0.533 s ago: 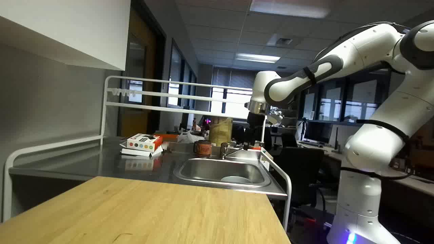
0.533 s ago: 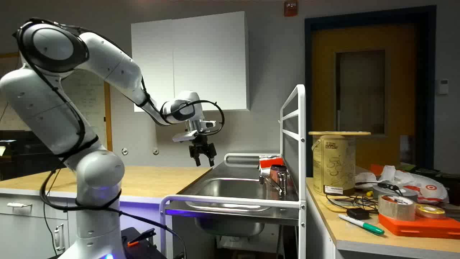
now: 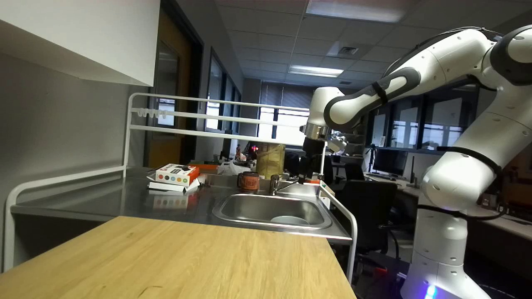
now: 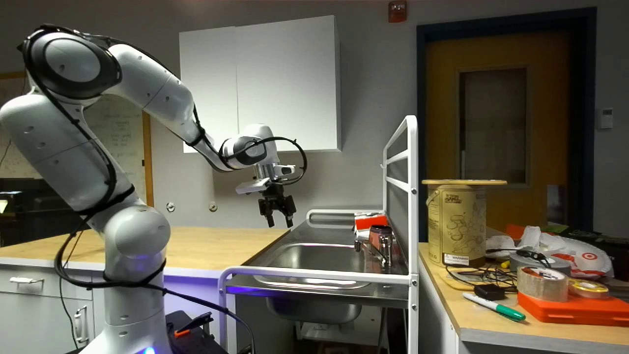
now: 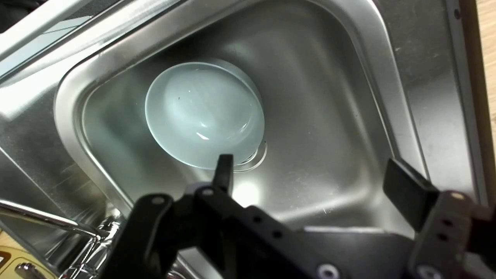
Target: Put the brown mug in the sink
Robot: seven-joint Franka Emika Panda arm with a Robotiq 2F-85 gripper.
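The brown mug [image 3: 249, 182] stands on the steel counter behind the sink, beside the faucet, in an exterior view. It also shows in an exterior view [image 4: 378, 236], partly behind the faucet. I cannot make it out in the wrist view. The sink [image 3: 226, 203] is set in the counter; its basin fills the wrist view [image 5: 310, 97]. My gripper [image 4: 280, 222] is open and empty, pointing down above the sink, apart from the mug. In the wrist view its two fingers [image 5: 314, 176] are wide apart with nothing between them.
A pale bowl [image 5: 201, 112] sits in the sink. A faucet [image 4: 381, 253] stands at the sink's back edge. White rails [image 3: 216, 118] run behind and at the counter's ends. A red and white box [image 3: 176, 174] lies on the counter. A wooden table [image 3: 199, 253] adjoins it.
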